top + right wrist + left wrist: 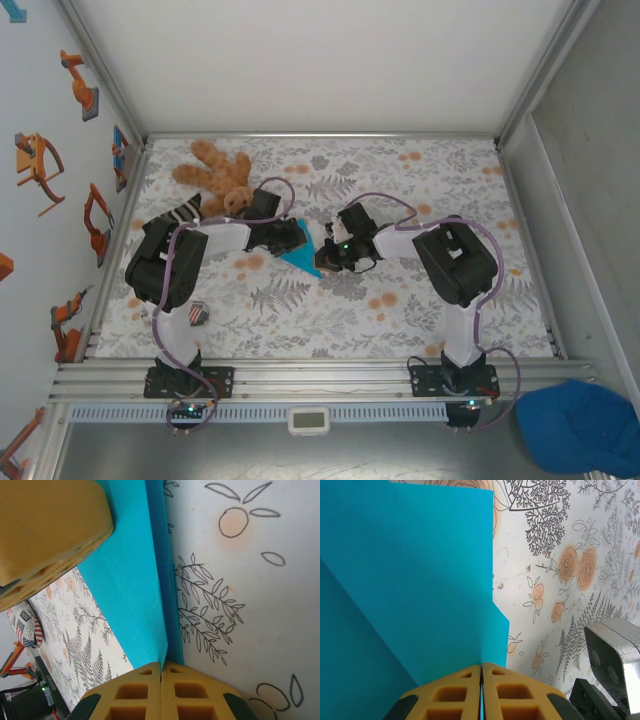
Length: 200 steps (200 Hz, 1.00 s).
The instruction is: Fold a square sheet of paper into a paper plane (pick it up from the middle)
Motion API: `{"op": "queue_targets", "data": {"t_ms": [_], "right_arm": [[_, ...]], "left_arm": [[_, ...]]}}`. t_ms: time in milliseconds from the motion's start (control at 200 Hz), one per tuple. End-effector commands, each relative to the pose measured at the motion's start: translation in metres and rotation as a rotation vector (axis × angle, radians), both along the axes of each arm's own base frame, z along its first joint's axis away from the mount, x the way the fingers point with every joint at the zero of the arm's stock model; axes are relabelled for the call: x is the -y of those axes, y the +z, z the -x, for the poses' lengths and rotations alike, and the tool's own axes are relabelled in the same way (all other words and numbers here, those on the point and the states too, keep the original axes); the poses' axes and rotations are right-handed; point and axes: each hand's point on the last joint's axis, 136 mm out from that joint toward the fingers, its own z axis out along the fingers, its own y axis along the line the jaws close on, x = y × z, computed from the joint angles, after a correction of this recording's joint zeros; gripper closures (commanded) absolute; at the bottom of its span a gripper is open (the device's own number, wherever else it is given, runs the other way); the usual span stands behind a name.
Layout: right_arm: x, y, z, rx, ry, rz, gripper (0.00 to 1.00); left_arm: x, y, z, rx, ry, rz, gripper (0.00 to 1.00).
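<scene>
The cyan-blue sheet of paper (298, 260) is folded into creased layers and shows as a small triangle between the two arms at mid-table. My left gripper (300, 237) is shut on one edge of it. In the left wrist view the paper (410, 580) rises from between the pressed-together yellow fingers (450, 695). My right gripper (322, 256) is shut on the opposite end. In the right wrist view a folded strip of the paper (130, 590) runs up from its closed fingertips (135, 690), and the left gripper's yellow finger (45, 530) sits at the top left.
A brown teddy bear (215, 175) lies at the back left, with a striped cloth item (185, 212) beside the left arm. A small flag-patterned object (197, 316) sits near the left base. A dark blue cap (580, 425) lies off the table at the front right.
</scene>
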Motion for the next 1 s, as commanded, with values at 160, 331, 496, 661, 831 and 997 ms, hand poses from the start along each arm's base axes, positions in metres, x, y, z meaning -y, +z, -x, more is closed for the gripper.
{"op": "queue_targets", "data": {"t_ms": [160,331,496,661,831,997], "right_arm": [[0.026,-0.044,0.022,-0.126,-0.015,0.154,0.95],[0.026,-0.043,0.022,-0.127,-0.014,0.154,0.95],[0.026,-0.043,0.022,-0.129,-0.014,0.154,0.95],[0.024,-0.041,0.022,-0.134,-0.012,0.146,0.95],[0.024,-0.041,0.022,-0.134,-0.011,0.146,0.94],[0.025,-0.04,0.021,-0.133,-0.015,0.146,0.94]], "left_arm": [[-0.011,-0.015,0.004,-0.049,0.03,-0.044,0.92],[-0.011,-0.017,0.005,-0.051,0.028,-0.046,0.92],[-0.01,-0.018,0.004,-0.053,0.025,-0.042,0.92],[-0.011,-0.02,0.005,-0.058,0.025,-0.046,0.92],[-0.01,-0.02,0.004,-0.053,0.019,-0.042,0.92],[-0.012,-0.026,0.005,-0.066,0.022,-0.053,0.91]]}}
